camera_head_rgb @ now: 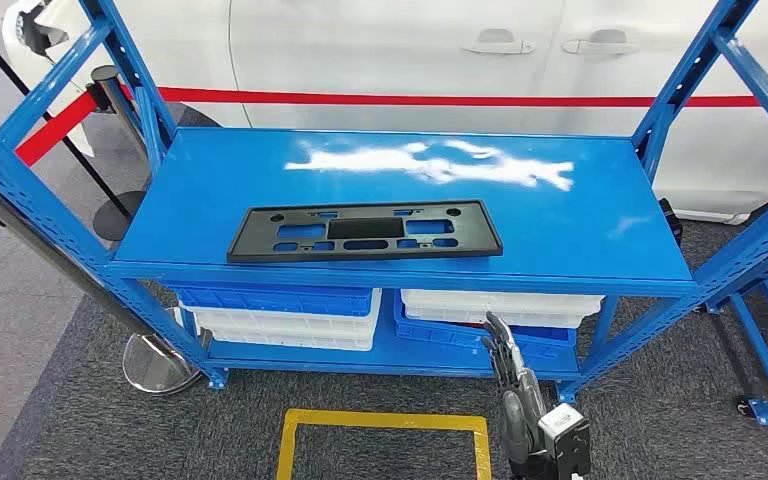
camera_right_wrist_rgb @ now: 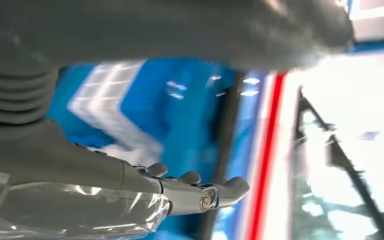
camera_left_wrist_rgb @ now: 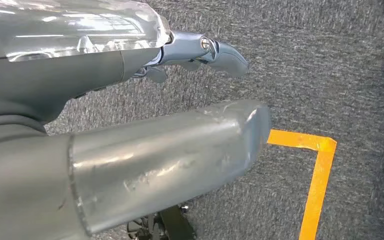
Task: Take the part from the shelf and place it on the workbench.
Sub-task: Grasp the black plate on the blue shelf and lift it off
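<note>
The part (camera_head_rgb: 364,232) is a flat black rectangular plate with several cut-outs. It lies near the front edge of the blue shelf's top board (camera_head_rgb: 580,215). My right hand (camera_head_rgb: 516,385) is raised in front of the shelf's lower level, below and to the right of the part. Its fingers are stretched out and hold nothing. In the right wrist view that hand (camera_right_wrist_rgb: 180,192) is spread before a blurred blue surface. My left hand (camera_left_wrist_rgb: 195,100) hangs over the grey carpet with thumb and fingers apart and nothing in it.
Blue and white crates (camera_head_rgb: 280,318) are stacked on the shelf's lower level. Blue uprights (camera_head_rgb: 705,55) frame both ends. A white car (camera_head_rgb: 410,50) stands behind. A stanchion base (camera_head_rgb: 155,365) sits at the left, and yellow floor tape (camera_head_rgb: 385,420) marks the carpet.
</note>
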You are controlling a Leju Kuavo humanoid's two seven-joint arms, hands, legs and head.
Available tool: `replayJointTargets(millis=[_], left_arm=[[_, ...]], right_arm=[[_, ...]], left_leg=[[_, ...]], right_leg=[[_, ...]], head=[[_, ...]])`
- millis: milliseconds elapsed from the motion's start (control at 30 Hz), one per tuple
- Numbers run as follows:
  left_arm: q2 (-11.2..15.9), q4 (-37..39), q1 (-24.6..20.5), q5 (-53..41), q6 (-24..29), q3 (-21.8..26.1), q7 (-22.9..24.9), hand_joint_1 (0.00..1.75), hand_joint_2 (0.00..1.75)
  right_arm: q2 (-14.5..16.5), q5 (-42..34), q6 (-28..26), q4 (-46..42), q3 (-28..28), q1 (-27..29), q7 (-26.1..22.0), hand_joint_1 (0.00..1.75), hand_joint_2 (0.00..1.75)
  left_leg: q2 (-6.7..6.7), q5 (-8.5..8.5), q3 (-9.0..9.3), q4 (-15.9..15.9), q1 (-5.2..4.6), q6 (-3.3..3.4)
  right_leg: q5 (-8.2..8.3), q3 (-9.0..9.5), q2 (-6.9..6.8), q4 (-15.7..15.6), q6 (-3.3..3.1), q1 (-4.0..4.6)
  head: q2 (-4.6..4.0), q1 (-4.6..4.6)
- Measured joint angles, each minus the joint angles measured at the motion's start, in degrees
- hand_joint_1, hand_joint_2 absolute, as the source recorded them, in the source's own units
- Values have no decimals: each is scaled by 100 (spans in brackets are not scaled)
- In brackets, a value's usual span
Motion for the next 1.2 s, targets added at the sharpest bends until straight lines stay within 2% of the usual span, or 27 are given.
replayJointTargets(millis=[133,267,333,467,533,600,633,667,700,733,800,833,867,900,967,1033,1067,1133,1167,1200], left_arm=[[-17,30,-16,-174,29,134,2,0,0],[-45,74,-39,-410,78,319,9,0,0],[-57,92,-53,-526,89,402,0,0,0],[-85,109,-61,-745,82,564,-144,0,0],[-106,111,-70,-823,56,627,-235,0,0],[-118,114,-67,-906,4,675,-341,0,0],[-116,116,-58,-951,-27,692,-393,0,0],[-111,116,-48,-997,-58,709,-438,0,0],[-105,117,-38,-1035,-85,726,-475,0,0],[-98,117,-30,-1073,-110,745,-505,0,0],[-89,117,-23,-1124,-147,778,-548,0,0],[-79,117,-25,-1140,-157,789,-562,0,0],[-69,117,-28,-1150,-163,793,-576,0,0],[-58,117,-30,-1161,-167,796,-585,0,0],[-50,118,-33,-1201,-175,798,-600,0,0],[-50,118,-32,-1236,-180,799,-606,0,0],[-47,118,-34,-1244,-183,799,-609,0,0],[-38,117,-37,-1259,-192,799,-617,0,0],[-33,117,-33,-1277,-198,799,-620,0,0],[-29,118,-26,-1298,-207,799,-623,0,0]], right_arm=[[-88,305,11,-488,259,-45,-65,0,0],[-213,715,23,-1138,607,-108,-158,0,175],[-294,889,32,-1443,762,-150,-191,0,175],[-536,872,149,-1886,916,-402,-124,0,0],[-653,646,247,-1899,924,-532,9,0,87],[-800,449,278,-1880,930,-554,212,0,175],[-867,412,242,-1872,936,-527,322,0,175],[-926,429,171,-1865,950,-480,429,0,175],[-985,498,81,-1861,974,-431,522,0,175],[-1036,610,-18,-1861,1012,-392,602,0,175],[-1105,912,-215,-1864,1093,-359,736,0,175],[-1120,1090,-312,-1864,1128,-355,793,0,175],[-1126,1282,-408,-1865,1162,-352,848,0,175],[-1129,1483,-501,-1865,1197,-351,899,0,175],[-1134,1902,-679,-1867,1265,-351,1005,0,175],[-1140,2300,-844,-1867,1318,-361,1108,0,175],[-1141,2503,-926,-1863,1343,-370,1167,0,175],[-1141,2913,-1082,-1839,1383,-383,1292,0,175],[-1141,3120,-1156,-1815,1397,-387,1362,0,175],[-1141,3318,-1225,-1785,1408,-393,1431,0,175]], left_leg=[[0,0,0,0,0,0],[0,-3,-1,10,-3,4],[-2,-12,-12,33,-10,35],[3,25,-15,-23,-17,126],[20,117,46,-181,7,205],[34,180,74,-280,13,262],[34,188,69,-289,9,275],[33,188,64,-286,5,276],[31,182,65,-280,5,268],[29,169,70,-268,10,250],[24,117,78,-210,29,179],[21,81,62,-159,23,130],[19,54,43,-120,11,82],[17,37,24,-97,-1,40],[12,30,22,-103,4,-30],[30,-65,-5,9,31,-76],[42,-194,-95,216,36,-86],[61,-547,-444,939,28,-85],[60,-670,-622,1294,23,-81],[61,-693,-731,1498,17,-72]], right_leg=[[0,0,0,0,0,0],[4,0,0,-5,4,-7],[14,0,0,-15,26,-32],[48,14,0,-66,97,-52],[-26,-22,-8,22,129,-43],[-320,-288,-13,549,138,-43],[-483,-482,-13,915,147,-47],[-574,-648,-13,1217,163,-54],[-557,-736,-15,1351,180,-66],[-424,-720,-18,1267,195,-82],[-18,-442,-23,614,220,-122],[113,-306,-16,292,213,-123],[168,-226,-7,96,186,-122],[152,-209,4,32,147,-109],[139,-229,11,46,44,-89],[145,-211,-4,26,-43,-86],[148,-201,-18,14,-81,-86],[139,-197,-46,12,-127,-63],[135,-196,-55,13,-139,-47],[129,-191,-60,15,-147,-31]], head=[[0,1],[0,1],[0,-2],[0,-3],[-1,18],[-1,50],[-1,58],[-1,61],[-1,62],[0,62],[0,66],[-1,78],[-1,82],[-1,81],[0,69],[0,55],[0,42],[0,18],[0,14],[0,14]])
